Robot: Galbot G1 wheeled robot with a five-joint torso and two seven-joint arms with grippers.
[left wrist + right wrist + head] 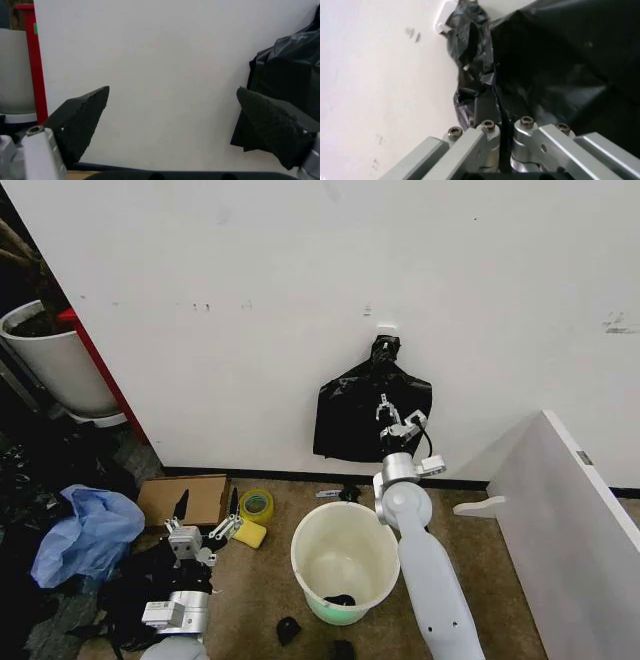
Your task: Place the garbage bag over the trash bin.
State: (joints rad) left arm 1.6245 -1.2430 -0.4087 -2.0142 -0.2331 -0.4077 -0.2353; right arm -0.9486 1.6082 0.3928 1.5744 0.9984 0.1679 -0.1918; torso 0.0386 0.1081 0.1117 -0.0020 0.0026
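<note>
now fetching: right gripper (388, 412) raised to the bag (352, 420) hung on the wall hook (386, 331), fingers pinched shut on its black film. next, probably lifting it off the hook and over to the bin (345, 560) on the floor below. left gripper (207, 528) idle, fingers open, near tape roll (256, 505) and cardboard (183, 499).

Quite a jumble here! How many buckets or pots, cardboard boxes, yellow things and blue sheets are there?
Buckets or pots: 2 (trash bin, planter pot)
Cardboard boxes: 1
Yellow things: 2 (tape roll, yellow block)
Blue sheets: 1
Total: 6
</note>
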